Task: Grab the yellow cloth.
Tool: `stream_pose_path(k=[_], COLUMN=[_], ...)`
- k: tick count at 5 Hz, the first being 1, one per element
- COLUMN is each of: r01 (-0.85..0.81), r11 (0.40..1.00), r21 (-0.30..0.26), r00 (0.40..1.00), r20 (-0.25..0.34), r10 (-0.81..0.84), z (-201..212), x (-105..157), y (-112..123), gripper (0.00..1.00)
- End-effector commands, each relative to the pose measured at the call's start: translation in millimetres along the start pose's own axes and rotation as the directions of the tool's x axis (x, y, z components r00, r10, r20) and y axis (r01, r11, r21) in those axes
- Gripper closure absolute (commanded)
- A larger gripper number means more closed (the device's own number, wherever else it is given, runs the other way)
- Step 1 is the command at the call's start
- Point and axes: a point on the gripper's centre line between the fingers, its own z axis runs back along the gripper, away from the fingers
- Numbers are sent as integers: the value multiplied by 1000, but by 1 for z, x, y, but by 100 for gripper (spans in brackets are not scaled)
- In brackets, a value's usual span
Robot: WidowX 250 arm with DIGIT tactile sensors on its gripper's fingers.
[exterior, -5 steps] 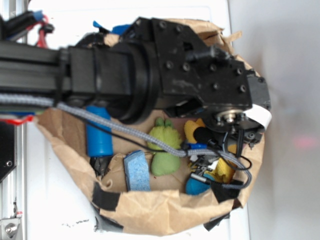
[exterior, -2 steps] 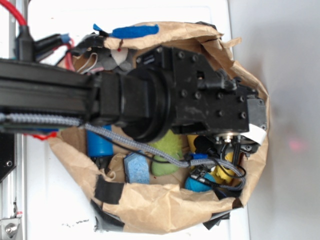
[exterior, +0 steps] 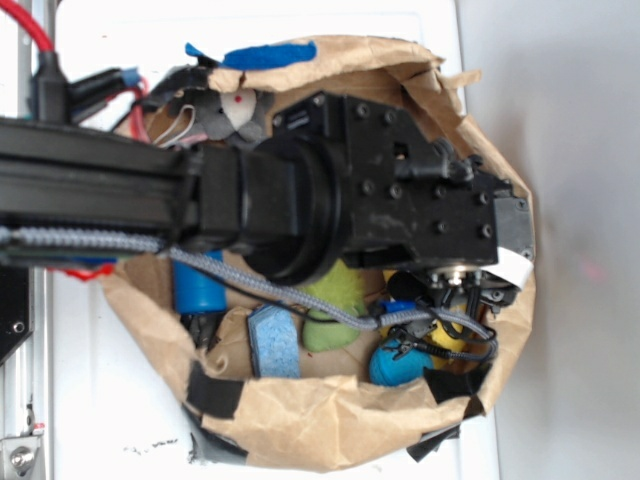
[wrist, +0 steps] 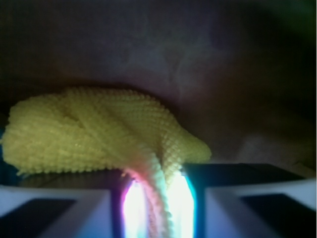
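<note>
Claw pinched shut on a fold of the yellow cloth; wrist view shows the terry fabric squeezed between both fingers, rest of it bunched up and to the left. Exterior view: claw is low inside the brown paper bag, cloth only peeking out yellow under the wrist. Beside it a green plush toy, blue sponge, blue cylinder. Bag sits on the white table.

The yellow cloth was pale yellow with a beaded terry pattern; the plush toy was lime green; the sponge was light blue, speckled; the paper bag was brown with black tape patches.
</note>
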Motion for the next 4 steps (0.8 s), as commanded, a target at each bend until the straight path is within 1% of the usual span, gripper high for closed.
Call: stream_pose_path(k=[1, 2, 3, 4], r01=[-88, -169, -216, -270], r11=[996, 985, 976, 963], r21=[6, -20, -7, 14], r00=[995, 986, 974, 955], r20=[47, -12, -70, -122], r10=[88, 169, 215, 270], z=[39, 65, 86, 105], x=[6, -9, -26, -37], y=[8, 21, 26, 26], gripper=[100, 100, 100, 100])
